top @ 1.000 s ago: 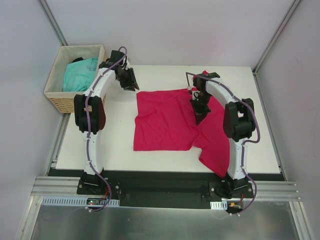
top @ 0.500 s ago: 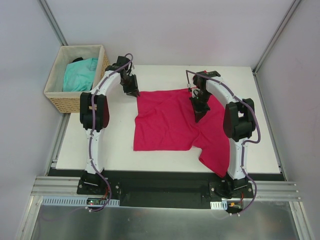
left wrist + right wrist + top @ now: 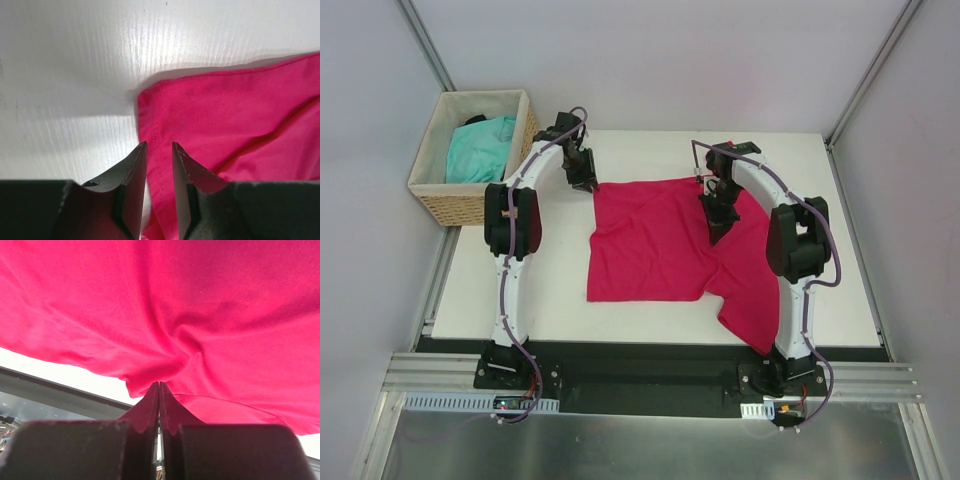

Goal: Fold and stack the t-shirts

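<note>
Our pink t-shirt (image 3: 660,245) lies spread on the table (image 3: 560,290); the turquoise t-shirt (image 3: 480,148) sits in the basket (image 3: 440,205). Our right gripper (image 3: 159,385) is shut and empty above the middle of the shirt. Our left gripper (image 3: 159,147), jaws slightly apart, straddles the far-left corner hem: we should sink lower and centre the hem before closing

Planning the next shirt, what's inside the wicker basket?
A crumpled turquoise t-shirt fills the wicker basket; a dark bit shows at its far edge. Anything beneath is covered.
</note>
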You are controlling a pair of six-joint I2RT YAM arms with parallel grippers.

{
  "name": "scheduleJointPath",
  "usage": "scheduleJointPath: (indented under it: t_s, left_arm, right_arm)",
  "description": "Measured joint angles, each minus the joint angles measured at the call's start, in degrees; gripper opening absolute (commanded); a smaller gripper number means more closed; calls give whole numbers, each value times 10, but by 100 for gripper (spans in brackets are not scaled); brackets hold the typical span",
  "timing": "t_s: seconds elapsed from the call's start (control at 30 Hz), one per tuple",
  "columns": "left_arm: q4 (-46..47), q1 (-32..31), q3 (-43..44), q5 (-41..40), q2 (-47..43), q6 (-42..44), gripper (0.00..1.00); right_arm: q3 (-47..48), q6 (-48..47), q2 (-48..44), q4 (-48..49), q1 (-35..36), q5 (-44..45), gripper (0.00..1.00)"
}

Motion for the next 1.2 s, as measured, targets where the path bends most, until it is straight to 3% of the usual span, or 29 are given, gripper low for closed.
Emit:
scheduleJointPath:
  t_s: [0.5, 0.63, 0.8, 1.2]
  left_arm:
    - [1, 4, 36, -3, 53, -1, 25]
    - [4, 4, 46, -8, 55, -1, 20]
    - [6, 4, 49, -8, 57, -4, 0]
    - [10, 4, 68, -12, 74, -7, 0]
  right_arm:
    - [-3, -3, -12, -8, 0, 1, 1]
    - [-12, -4, -27, -13, 0, 1, 1]
    - [-16, -5, -32, -16, 0, 1, 1]
    - [-25, -6, -34, -17, -9, 0, 1]
